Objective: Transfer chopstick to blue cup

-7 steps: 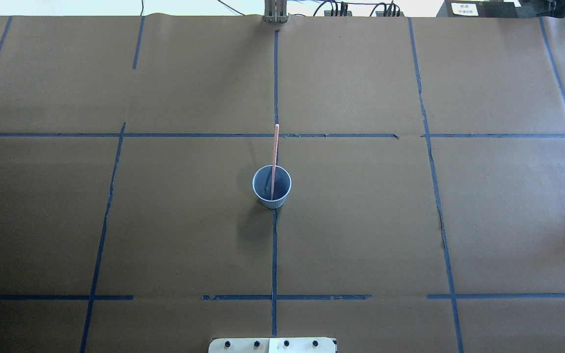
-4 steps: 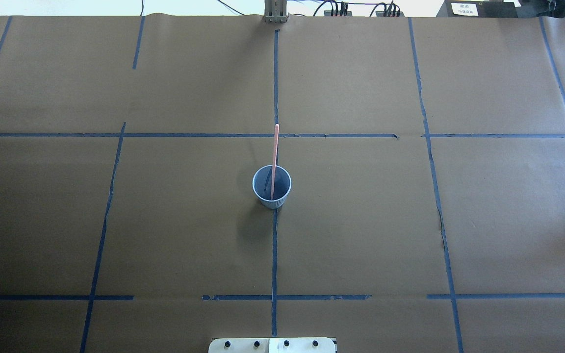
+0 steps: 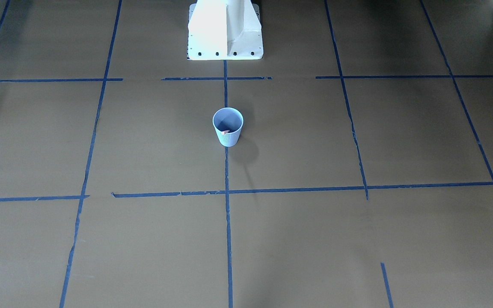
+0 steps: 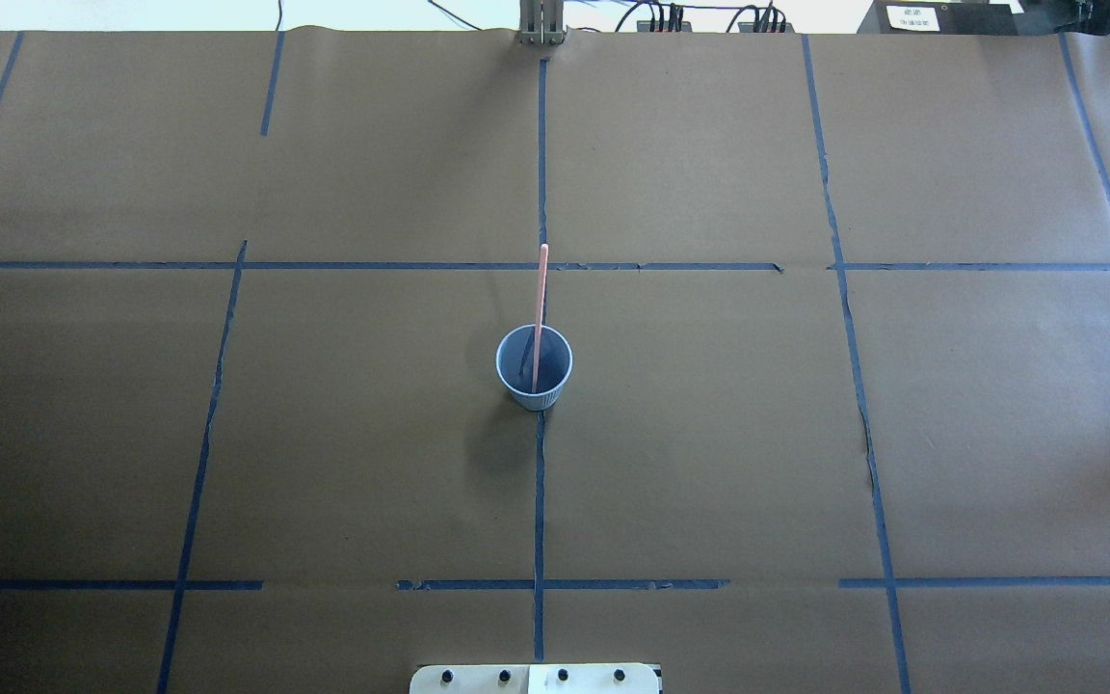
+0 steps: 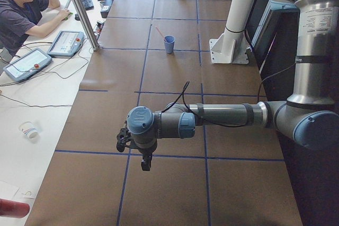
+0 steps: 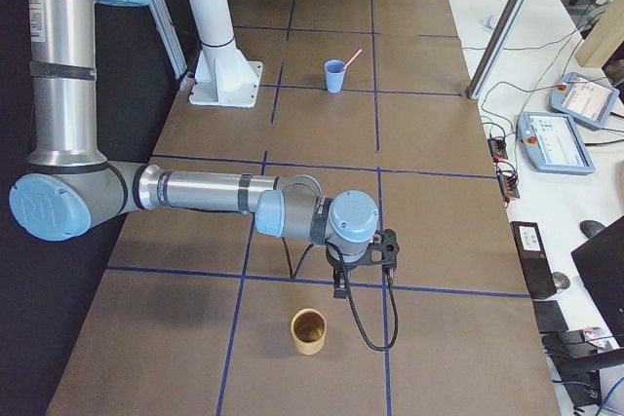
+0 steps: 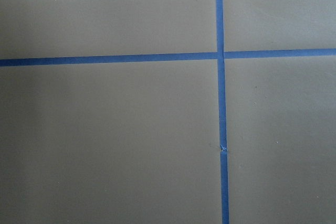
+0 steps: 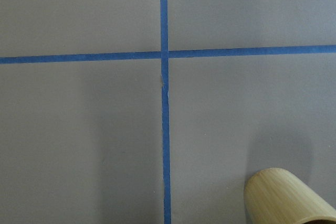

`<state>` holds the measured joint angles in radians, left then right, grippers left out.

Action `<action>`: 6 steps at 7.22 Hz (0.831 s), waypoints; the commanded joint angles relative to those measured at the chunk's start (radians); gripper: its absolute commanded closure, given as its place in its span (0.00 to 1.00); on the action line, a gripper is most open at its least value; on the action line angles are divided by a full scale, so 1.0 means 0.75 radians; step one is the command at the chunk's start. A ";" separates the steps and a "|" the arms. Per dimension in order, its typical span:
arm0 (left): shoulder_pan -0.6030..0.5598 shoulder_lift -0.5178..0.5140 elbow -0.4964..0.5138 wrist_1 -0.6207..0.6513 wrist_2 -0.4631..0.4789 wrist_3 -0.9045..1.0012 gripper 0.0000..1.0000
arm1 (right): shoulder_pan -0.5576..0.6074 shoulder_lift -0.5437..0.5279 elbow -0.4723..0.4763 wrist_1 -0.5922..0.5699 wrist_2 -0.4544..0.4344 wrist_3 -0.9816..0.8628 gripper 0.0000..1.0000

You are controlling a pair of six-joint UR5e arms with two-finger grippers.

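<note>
The blue cup (image 4: pixel 534 384) stands upright at the table's middle, on the centre tape line; it also shows in the front view (image 3: pixel 228 137) and both side views (image 5: pixel 169 44) (image 6: pixel 334 76). One thin pinkish-orange chopstick (image 4: pixel 541 299) stands in it, leaning over the far rim; only its tip (image 3: pixel 226 131) shows in the front view. The left gripper (image 5: pixel 145 163) hangs over the table's left end, far from the cup. The right gripper (image 6: pixel 338 285) hangs over the right end. Each shows only in a side view, so I cannot tell whether it is open or shut.
A bamboo cup (image 6: pixel 309 331) stands upright at the table's right end, just beyond the right gripper; it shows at the lower right of the right wrist view (image 8: pixel 286 198). The white robot base (image 3: pixel 225 30) stands on the near side of the blue cup. An operator (image 5: pixel 21 11) sits beside the table.
</note>
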<state>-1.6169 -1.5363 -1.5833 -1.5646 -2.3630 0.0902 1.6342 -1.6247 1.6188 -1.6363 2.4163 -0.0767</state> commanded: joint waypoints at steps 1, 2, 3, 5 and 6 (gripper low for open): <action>0.000 -0.003 -0.002 0.000 0.001 0.000 0.00 | 0.001 -0.020 -0.068 0.166 -0.023 0.010 0.00; 0.000 -0.003 -0.002 0.000 0.001 0.000 0.00 | -0.001 -0.008 -0.074 0.191 -0.021 0.107 0.00; 0.000 -0.003 -0.002 0.000 -0.001 0.000 0.00 | -0.001 -0.004 -0.072 0.192 -0.017 0.127 0.00; 0.000 -0.001 0.000 0.000 0.001 0.002 0.00 | -0.001 -0.004 -0.070 0.192 -0.019 0.127 0.00; 0.000 -0.001 0.000 0.000 0.001 0.002 0.00 | -0.001 -0.004 -0.070 0.194 -0.019 0.127 0.00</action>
<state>-1.6168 -1.5376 -1.5832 -1.5647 -2.3625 0.0918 1.6337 -1.6279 1.5663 -1.4929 2.4023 0.0168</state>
